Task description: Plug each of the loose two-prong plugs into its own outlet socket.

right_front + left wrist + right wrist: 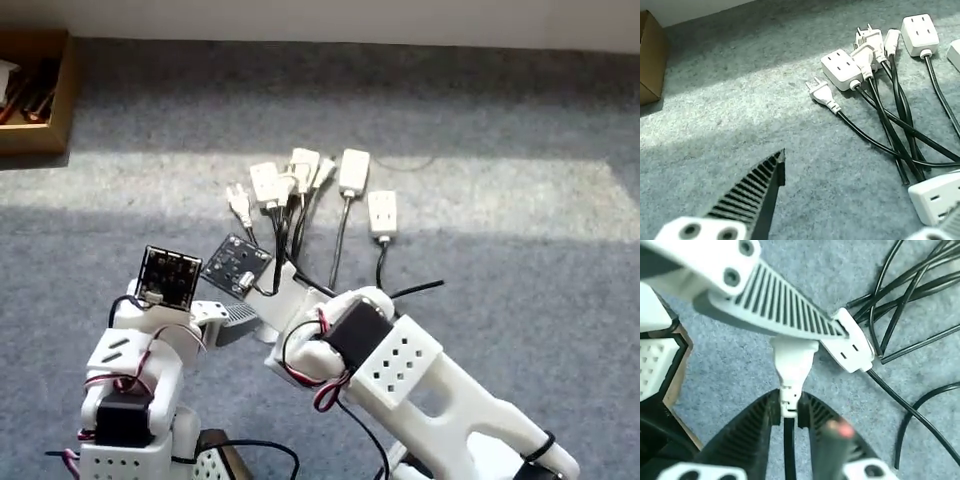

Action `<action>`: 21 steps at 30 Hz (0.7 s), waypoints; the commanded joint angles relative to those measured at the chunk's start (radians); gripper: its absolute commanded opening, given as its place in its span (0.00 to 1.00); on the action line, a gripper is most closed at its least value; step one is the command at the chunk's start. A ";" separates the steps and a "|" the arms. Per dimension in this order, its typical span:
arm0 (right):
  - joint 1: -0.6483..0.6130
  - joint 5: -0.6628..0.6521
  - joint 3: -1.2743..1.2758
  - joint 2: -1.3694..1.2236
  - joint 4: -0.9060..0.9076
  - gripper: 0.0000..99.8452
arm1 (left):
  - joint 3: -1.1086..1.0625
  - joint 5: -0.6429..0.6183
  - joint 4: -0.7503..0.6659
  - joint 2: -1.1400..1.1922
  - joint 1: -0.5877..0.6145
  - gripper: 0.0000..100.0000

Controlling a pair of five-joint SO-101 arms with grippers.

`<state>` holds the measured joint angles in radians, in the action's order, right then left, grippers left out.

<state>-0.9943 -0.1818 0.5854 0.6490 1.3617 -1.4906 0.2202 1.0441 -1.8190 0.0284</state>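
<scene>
While in pincer (789,402), plug (792,360) beside socket (855,347)

On the carpet (520,150), plugs (238,202) and sockets (382,213) cluster beyond the arms (400,370) (cords (341,243) trailing back), a box (40,110) far left.

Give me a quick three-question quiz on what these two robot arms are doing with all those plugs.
1. True or false: the right gripper is shut on a white plug.
2. In the right wrist view, what reaches over the end of the outlet socket beside that plug? A) a person's hand B) a white ribbed finger of the other arm C) a strip of tape
3. Fill in: the loose plug lying by itself on the carpet has a ___ cord.
Key: 1 true; 2 B; 3 black.
</scene>
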 commanded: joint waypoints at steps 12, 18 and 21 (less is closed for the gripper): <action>0.093 -0.011 -0.223 0.008 0.056 0.01 | -0.005 0.014 -0.003 0.010 -0.028 0.51; 0.097 -0.011 -0.266 -0.130 0.061 0.01 | -0.005 0.014 -0.003 0.008 -0.025 0.51; 0.111 -0.051 -0.298 -0.188 0.108 0.01 | -0.002 0.014 -0.017 0.002 0.031 0.51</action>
<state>-0.9114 -0.1941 0.3675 0.4910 1.4461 -1.5014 0.2294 1.0472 -1.8082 0.0253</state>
